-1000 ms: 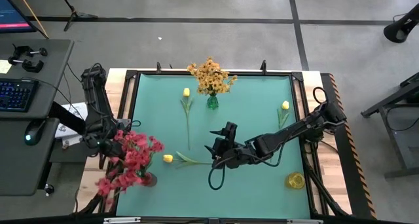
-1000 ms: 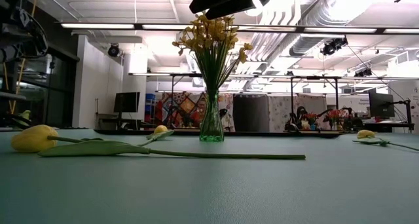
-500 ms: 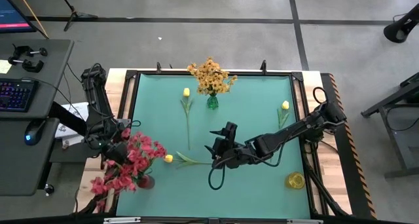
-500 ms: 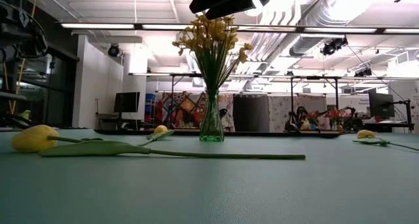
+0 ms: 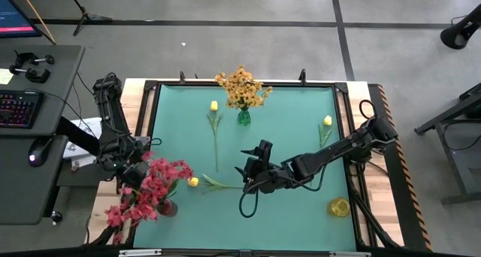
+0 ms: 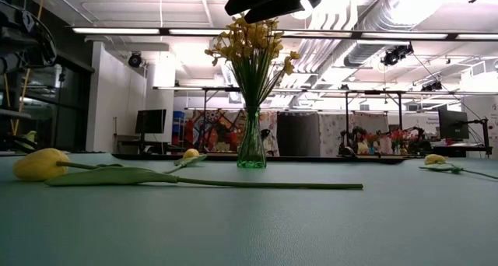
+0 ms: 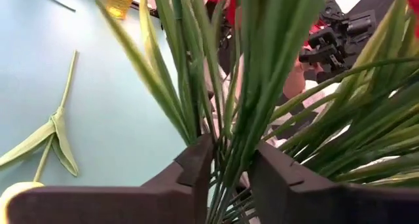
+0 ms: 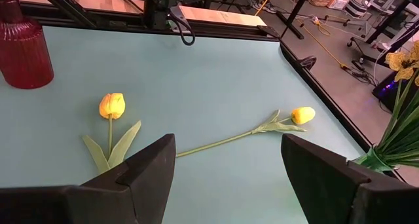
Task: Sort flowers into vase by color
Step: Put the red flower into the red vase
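- Left end effector [image 7: 229, 175]: sits at lower left of the high view, over the counter's edge. Fingers [image 7: 190, 175] stand narrowly apart with the green stems of the red-pink flowers [image 5: 154, 183] between them; grip or mere contact cannot be told from the wrist view.
- The red-pink flowers stand in a red vase [image 5: 168, 207], lower left of the high view; the blooms lean left past the counter [image 5: 285, 129] edge.
- Right end effector [image 5: 246, 171]: centre of the high view, well above the mat, jaws wide, holding nothing.
- Yellow tulip [image 5: 193, 182] lies flat just left of the right end effector, its stem running toward it.
- Second yellow tulip [image 5: 213, 106] lies upper centre, beside the green vase [image 5: 243, 116] that holds the orange-yellow sprays [image 5: 242, 87].
- Third yellow tulip [image 5: 327, 121] lies at right, by the right arm.
- Yellow vase [image 5: 338, 207]: lower right, no flowers in it.
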You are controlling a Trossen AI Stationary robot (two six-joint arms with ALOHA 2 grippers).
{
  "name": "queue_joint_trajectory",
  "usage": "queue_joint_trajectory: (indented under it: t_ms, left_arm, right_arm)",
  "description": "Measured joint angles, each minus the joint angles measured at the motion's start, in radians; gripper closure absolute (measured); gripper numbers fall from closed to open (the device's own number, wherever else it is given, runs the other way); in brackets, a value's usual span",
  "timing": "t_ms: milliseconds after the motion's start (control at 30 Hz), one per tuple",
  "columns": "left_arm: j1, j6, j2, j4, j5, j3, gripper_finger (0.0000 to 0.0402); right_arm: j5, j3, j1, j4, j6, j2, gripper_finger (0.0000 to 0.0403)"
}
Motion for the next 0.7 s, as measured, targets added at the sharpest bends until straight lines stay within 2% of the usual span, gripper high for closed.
queue_joint_trajectory:
  t_ms: [233, 467, 567, 700]
  left_arm:
    - [0.0, 0.029, 0.0, 0.092, 0.049, 0.0, 0.0273]
    - [0.0, 0.007, -0.001, 0.138, 0.179, 0.0, 0.0266]
    - [0.0, 0.001, -0.001, 0.137, 0.202, 0.0, 0.0266]
    - [0.0, 0.033, -0.001, 0.137, 0.188, 0.001, 0.0266]
  right_arm:
    - [0.0, 0.0, 0.0, 0.0, 0.0, 0.0, 0.0137]
    - [-0.006, 0.0, 0.0, 0.003, 0.0, 0.0, 0.0137]
    - [-0.056, 0.0, -0.007, 0.057, -0.006, 0.005, 0.0137]
    - [-0.206, 0.002, -0.033, 0.192, -0.063, 0.055, 0.0137]
